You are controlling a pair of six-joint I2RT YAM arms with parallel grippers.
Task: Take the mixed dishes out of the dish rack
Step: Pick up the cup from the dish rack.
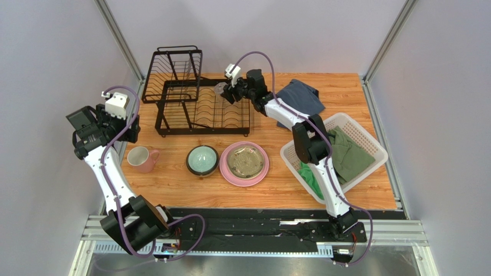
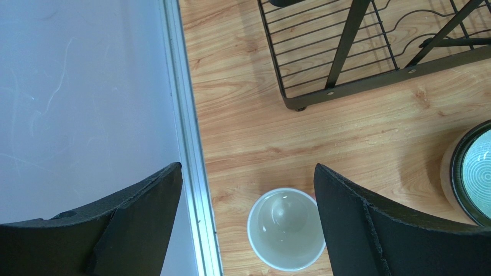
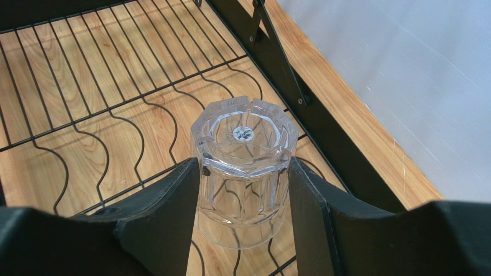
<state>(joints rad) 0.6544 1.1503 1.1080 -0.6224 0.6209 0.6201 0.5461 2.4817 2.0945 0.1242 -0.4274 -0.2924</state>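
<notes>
The black wire dish rack (image 1: 196, 109) stands at the back left of the table. On its slotted tray (image 3: 323, 138) a clear glass tumbler (image 3: 242, 144) stands upside down, and my right gripper (image 3: 243, 167) is shut on it, a pad pressed to each side; the same glass (image 1: 221, 89) shows from above. In front of the rack sit a pink mug (image 1: 141, 158), a pale teal bowl (image 1: 202, 160) and a tan-olive bowl (image 1: 245, 161) on a pink plate (image 1: 230, 177). My left gripper (image 2: 248, 169) hangs open high above the mug (image 2: 286, 229), holding nothing.
A white lattice basket (image 1: 291, 155) with green clothes sits at the right, beside my right arm. A blue-grey folded cloth (image 1: 299, 95) lies behind it. The left wall and its aluminium rail (image 2: 190, 172) run close to the left gripper.
</notes>
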